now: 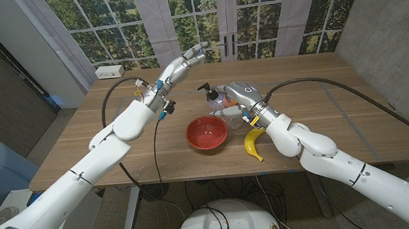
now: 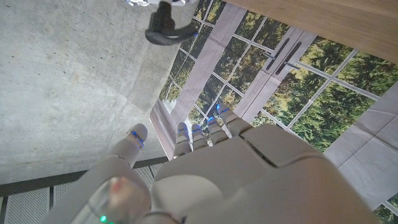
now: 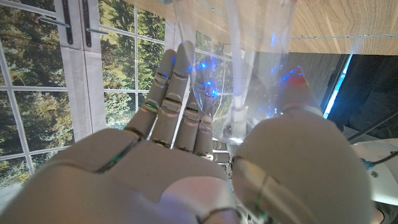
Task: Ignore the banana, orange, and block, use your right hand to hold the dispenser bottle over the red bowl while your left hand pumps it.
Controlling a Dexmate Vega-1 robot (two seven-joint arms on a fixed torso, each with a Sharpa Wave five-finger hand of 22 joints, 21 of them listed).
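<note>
The clear dispenser bottle (image 1: 214,103) with its black pump head (image 1: 205,89) stands just behind the red bowl (image 1: 191,134) at mid table. My right hand (image 1: 238,97) grips the bottle from its right side. In the right wrist view the fingers (image 3: 177,106) and thumb wrap the clear bottle (image 3: 249,74). My left hand (image 1: 183,63) hovers up and to the left of the pump, fingers stretched out and holding nothing. The left wrist view shows that hand (image 2: 236,168) with the pump head (image 2: 165,28) at the top edge, off to the side of its fingertips.
A banana (image 1: 252,144) lies on the table right of the bowl, below my right wrist. A white box (image 1: 109,71) sits at the far left corner. A black cable (image 1: 115,88) loops over the table's left part.
</note>
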